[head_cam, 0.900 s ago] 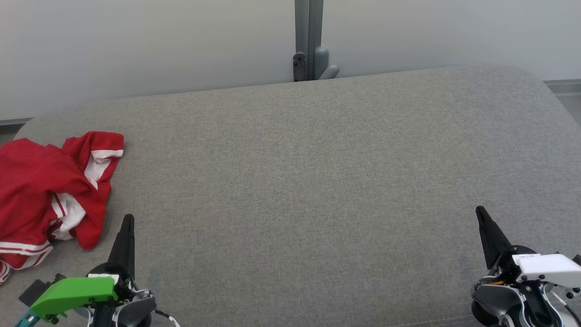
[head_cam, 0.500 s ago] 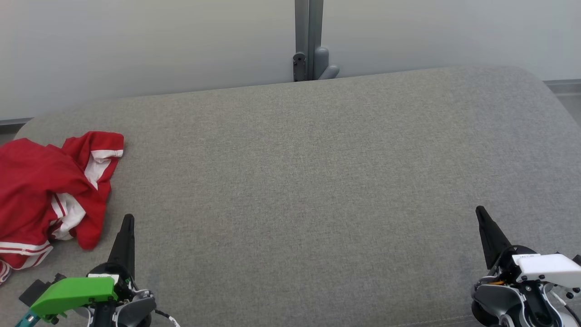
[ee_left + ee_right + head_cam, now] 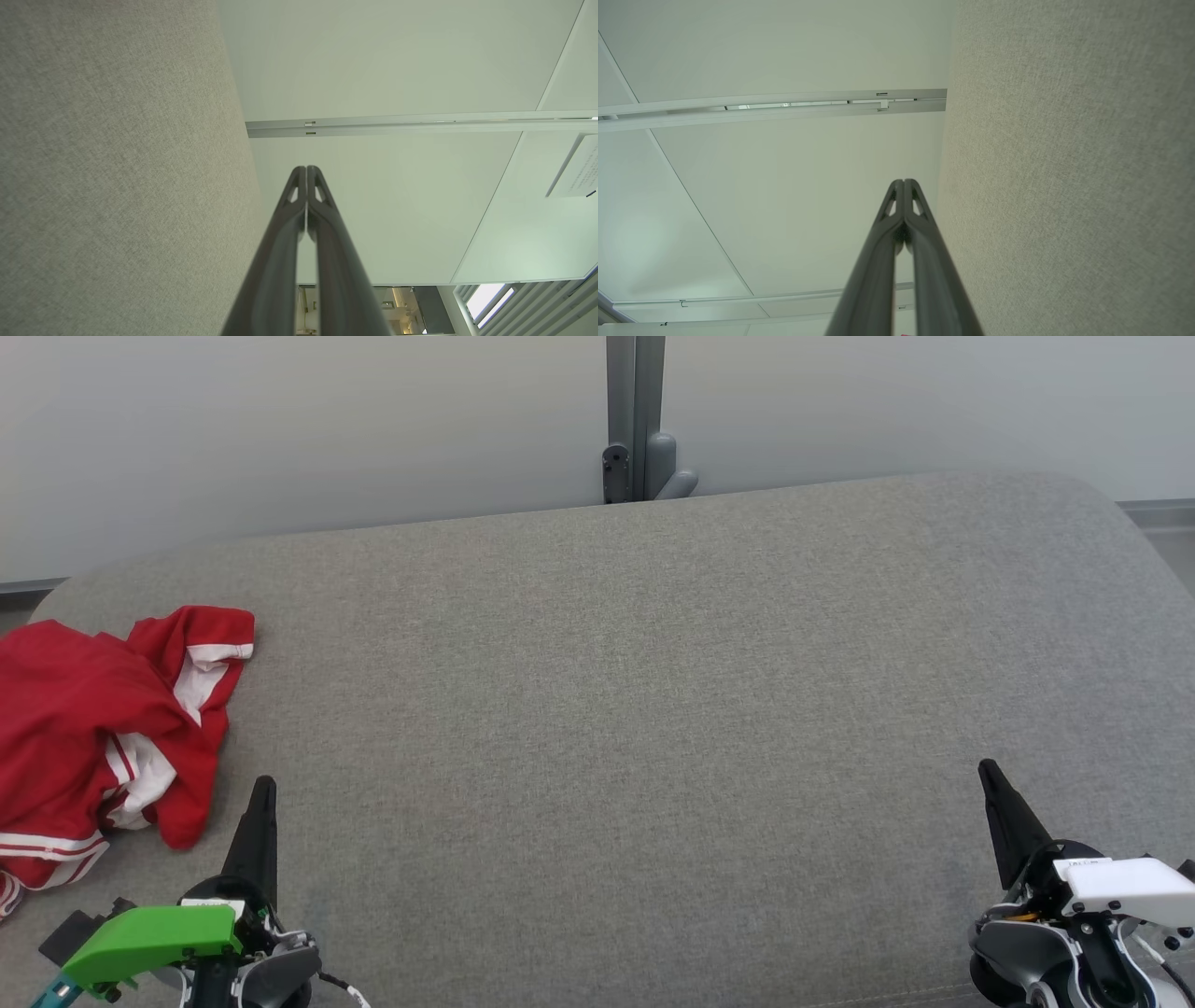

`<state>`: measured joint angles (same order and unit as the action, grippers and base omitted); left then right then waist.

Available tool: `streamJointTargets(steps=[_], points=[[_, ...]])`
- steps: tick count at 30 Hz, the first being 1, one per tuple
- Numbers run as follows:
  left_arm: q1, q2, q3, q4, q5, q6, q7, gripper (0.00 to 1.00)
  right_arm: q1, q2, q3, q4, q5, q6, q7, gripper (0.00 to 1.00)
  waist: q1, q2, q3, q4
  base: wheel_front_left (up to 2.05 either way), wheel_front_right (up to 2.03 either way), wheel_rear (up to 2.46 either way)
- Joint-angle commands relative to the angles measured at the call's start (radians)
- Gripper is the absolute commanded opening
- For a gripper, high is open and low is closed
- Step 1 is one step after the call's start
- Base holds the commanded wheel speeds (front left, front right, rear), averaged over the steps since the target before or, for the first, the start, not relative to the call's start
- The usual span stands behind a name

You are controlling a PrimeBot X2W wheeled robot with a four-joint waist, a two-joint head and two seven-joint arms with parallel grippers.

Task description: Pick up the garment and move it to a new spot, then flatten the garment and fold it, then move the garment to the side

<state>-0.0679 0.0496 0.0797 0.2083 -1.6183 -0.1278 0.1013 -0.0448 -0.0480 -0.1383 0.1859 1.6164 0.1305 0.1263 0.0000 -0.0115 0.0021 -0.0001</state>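
Note:
A red garment with white stripes [image 3: 93, 728] lies crumpled at the left edge of the grey padded surface [image 3: 616, 709], partly cut off by the head view's left border. My left gripper [image 3: 264, 786] hovers at the lower left, just right of the garment and apart from it. Its two dark fingers are pressed together with nothing between them, as the left wrist view shows [image 3: 306, 169]. My right gripper [image 3: 985, 770] sits at the lower right, far from the garment, also shut and empty [image 3: 903, 182].
The grey padded surface has rounded far corners and a pale wall [image 3: 327, 420] behind it. A grey post with a bracket [image 3: 639, 448] stands at the middle of the far edge. Floor shows at the far right [image 3: 1167, 523].

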Motion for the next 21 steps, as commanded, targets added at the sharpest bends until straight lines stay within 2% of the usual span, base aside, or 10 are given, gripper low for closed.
streamJointTargets(steps=[1,18,19,21], points=[[-0.012,0.0,0.002,-0.002,-0.002,-0.006,0.0,0.0,-0.005,-0.005,-0.002,-0.004,0.004,0.0,0.003,0.0,0.0,0.0115,0.0,0.0,0.0,0.0,0.0],[-0.012,0.0,0.002,-0.002,-0.002,-0.006,0.0,0.0,-0.005,-0.005,-0.002,-0.004,0.004,0.0,0.003,0.0,0.0,0.0115,0.0,0.0,0.0,0.0,0.0],[0.0,0.0,0.0,0.0,0.0,0.0,0.0,1.0,0.0,0.0,0.0,0.0,0.0,0.0,0.0,1.0,0.0,0.0,0.0,0.0,0.0,0.0,0.0],[0.01,-0.002,-0.002,0.015,0.0,0.001,0.0,1.0,0.008,0.005,0.001,0.016,0.0,0.0,0.0,1.0,0.0,0.0,0.0,0.0,0.0,0.0,0.0]])
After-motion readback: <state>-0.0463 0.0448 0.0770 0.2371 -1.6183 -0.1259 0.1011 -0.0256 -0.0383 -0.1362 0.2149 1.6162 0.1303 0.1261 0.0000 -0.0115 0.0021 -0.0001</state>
